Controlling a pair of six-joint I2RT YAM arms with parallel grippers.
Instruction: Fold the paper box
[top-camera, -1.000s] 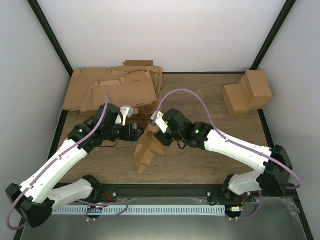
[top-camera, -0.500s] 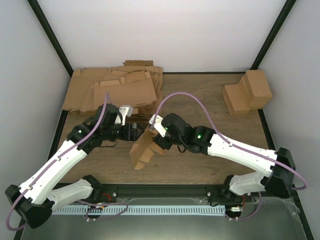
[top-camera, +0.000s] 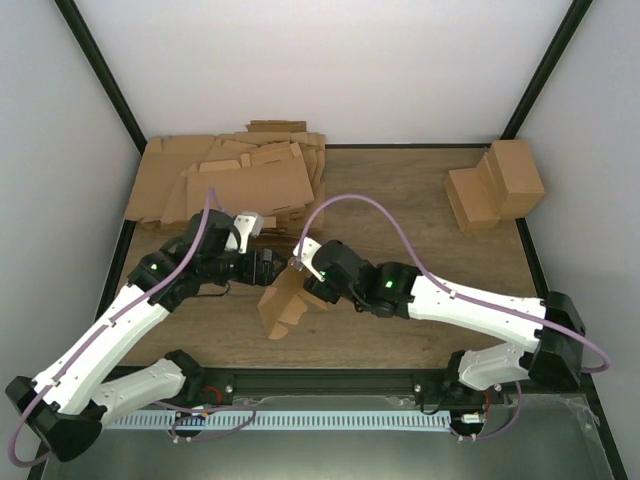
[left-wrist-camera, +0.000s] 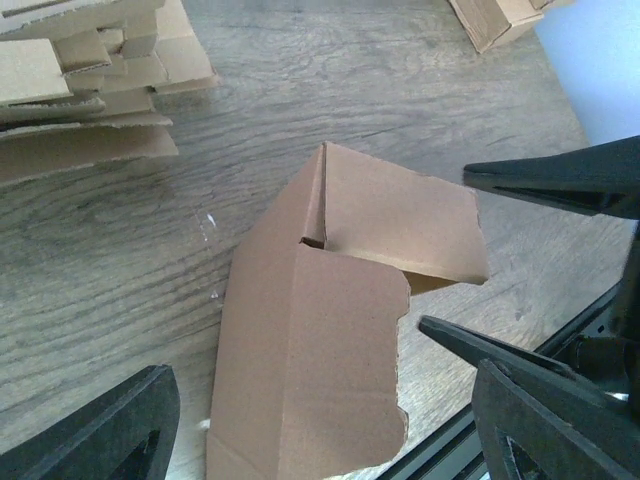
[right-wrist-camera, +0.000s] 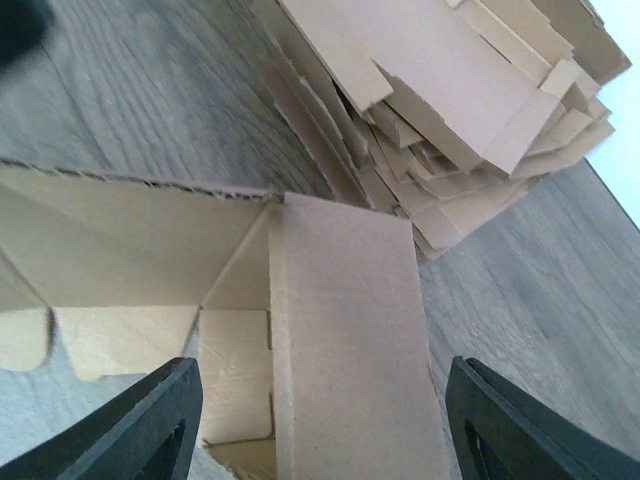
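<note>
Paper box (top-camera: 282, 308) half-folded, creased panels standing up; left and right jaws open.

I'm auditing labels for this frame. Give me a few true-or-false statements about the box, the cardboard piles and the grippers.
The paper box lies completely flat. False: it is partly folded, with panels raised.
The heap of flat sheets sits at the back left of the table. True.
The folded boxes stand at the front left. False: they are at the back right.
The left gripper is open. True.
The right gripper is clamped on a sheet from the heap. False: it is open, straddling a panel of the paper box.
</note>
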